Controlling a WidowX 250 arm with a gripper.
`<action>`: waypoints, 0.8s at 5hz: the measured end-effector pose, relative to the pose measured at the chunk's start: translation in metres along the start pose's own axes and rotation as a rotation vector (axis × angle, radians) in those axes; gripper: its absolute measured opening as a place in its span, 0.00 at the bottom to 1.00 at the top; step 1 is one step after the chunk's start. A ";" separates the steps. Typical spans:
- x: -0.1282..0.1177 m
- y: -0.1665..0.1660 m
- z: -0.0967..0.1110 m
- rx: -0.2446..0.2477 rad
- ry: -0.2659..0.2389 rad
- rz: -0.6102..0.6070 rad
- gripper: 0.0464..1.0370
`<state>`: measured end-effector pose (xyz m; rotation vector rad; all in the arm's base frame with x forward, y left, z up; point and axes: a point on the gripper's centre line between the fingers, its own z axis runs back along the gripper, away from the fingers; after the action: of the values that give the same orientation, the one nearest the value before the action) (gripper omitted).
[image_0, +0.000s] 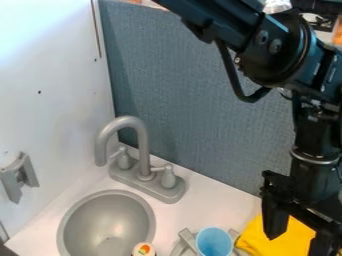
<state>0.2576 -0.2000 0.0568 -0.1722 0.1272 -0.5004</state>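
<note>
At the lower right, my gripper (298, 236) hangs pointing down with its two fingers spread apart. Behind and between them lies a yellow cloth (255, 234); whether they touch it I cannot tell. To the left of the cloth, a light blue cup (214, 243) stands by a grey rack (188, 242), which the bottom edge cuts off. A small white item with an orange and green mark (143, 249) is beside the sink's right rim.
The round grey sink (109, 221) is at lower left, with a tall grey faucet (144, 145) behind it. A grey bracket (19, 176) is on the white left wall (53, 100). A blue-grey panel (194, 100) rises behind the counter (200, 200).
</note>
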 end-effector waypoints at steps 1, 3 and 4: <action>-0.002 0.003 -0.011 0.006 0.032 0.014 0.96; 0.032 -0.006 -0.034 0.126 -0.037 -0.064 0.96; 0.049 -0.012 -0.052 0.128 -0.056 -0.094 0.96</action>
<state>0.2857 -0.2412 0.0043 -0.0666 0.0324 -0.5952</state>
